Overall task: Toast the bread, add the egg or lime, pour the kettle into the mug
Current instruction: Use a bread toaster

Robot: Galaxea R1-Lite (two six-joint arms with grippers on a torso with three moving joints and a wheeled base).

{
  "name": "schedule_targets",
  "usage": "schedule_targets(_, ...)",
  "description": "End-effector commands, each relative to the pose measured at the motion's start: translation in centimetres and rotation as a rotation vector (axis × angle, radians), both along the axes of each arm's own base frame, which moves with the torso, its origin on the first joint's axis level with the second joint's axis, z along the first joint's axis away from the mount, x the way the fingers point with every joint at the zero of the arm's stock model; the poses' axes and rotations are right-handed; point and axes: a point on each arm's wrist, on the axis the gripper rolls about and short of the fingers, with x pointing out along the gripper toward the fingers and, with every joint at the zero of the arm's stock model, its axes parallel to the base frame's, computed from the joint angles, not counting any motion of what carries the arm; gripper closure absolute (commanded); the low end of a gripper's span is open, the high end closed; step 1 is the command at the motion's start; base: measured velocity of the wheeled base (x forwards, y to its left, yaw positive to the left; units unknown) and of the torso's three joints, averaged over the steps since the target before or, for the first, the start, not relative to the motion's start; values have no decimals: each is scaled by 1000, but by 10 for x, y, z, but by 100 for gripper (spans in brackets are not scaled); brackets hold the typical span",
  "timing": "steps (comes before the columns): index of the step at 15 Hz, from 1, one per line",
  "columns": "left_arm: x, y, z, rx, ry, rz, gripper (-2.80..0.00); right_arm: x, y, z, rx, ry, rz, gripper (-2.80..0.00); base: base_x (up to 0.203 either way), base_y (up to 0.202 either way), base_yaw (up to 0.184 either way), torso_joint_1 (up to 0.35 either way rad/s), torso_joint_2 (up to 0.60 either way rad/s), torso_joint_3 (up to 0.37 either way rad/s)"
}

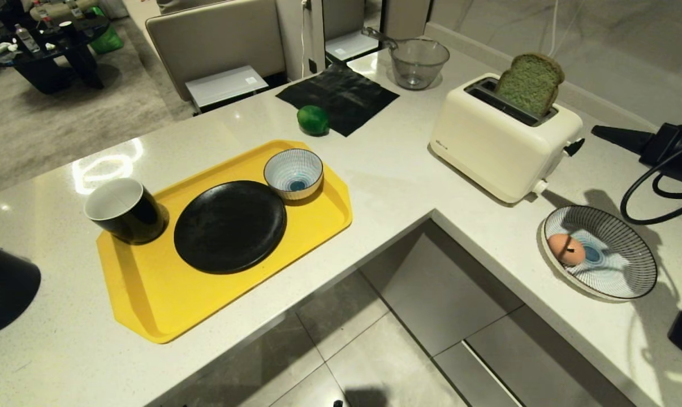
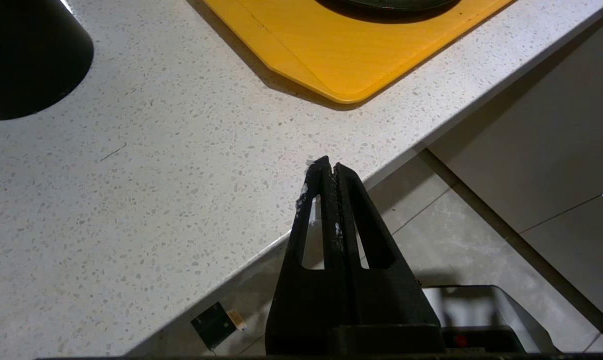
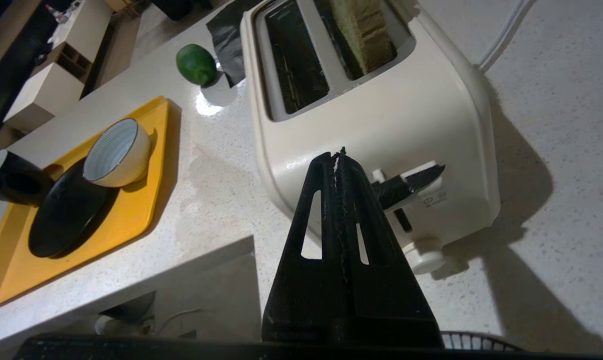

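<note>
Landmark: the cream toaster [image 1: 502,141] stands on the pale speckled counter [image 1: 392,181], and all places below are told from it.
Bread: the green-tinted bread [image 1: 530,83] stands upright in the toaster's far slot, most of the slice sticking out above the top; the near slot [image 3: 296,55] holds nothing.
Toaster lever: the black lever [image 3: 406,185] sits on the toaster's end face, with a round cream knob [image 3: 424,255] below it.
Right end effector: the right end effector [image 3: 339,155] hangs just before that end face, tips close beside the lever, fingers pressed together and gripping nothing.
Left end effector: the left end effector [image 2: 329,167] is well away from the toaster, over the counter's front edge near the corner of the yellow tray [image 1: 143,305], fingers pressed together and gripping nothing.
Egg: the egg [image 1: 566,249] lies in a striped plate [image 1: 629,282] on the counter, in front of the toaster's lever end.
Lime: the lime [image 1: 313,120] rests on the counter beyond the toaster's other end, touching the edge of a black mat [image 1: 341,96].
Mug: the mug [image 1: 125,210] stands on the tray's far corner, well apart from the toaster, beside a black plate [image 1: 231,226] and a small striped bowl [image 1: 293,173].
Kettle: the kettle [image 1: 1,288] shows only partly at the edge of the head view, farthest from the toaster, past the mug.
</note>
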Motion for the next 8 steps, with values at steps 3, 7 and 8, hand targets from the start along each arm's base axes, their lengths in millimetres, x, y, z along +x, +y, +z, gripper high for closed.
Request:
schedule_targets(3, 0, 0, 0, 0, -1, 0, 0, 22, -7, -4, 3, -4, -19, 0, 0, 0, 0, 0, 0, 0)
schedule_targets(7, 0, 0, 0, 0, -1, 0, 0, 27, -5, -8, 7, 6, -10, 0, 0, 0, 0, 0, 0, 0)
schedule_targets(8, 0, 0, 0, 0, -1, 0, 0, 27, -5, -9, 5, 6, -8, 0, 0, 0, 0, 0, 0, 0)
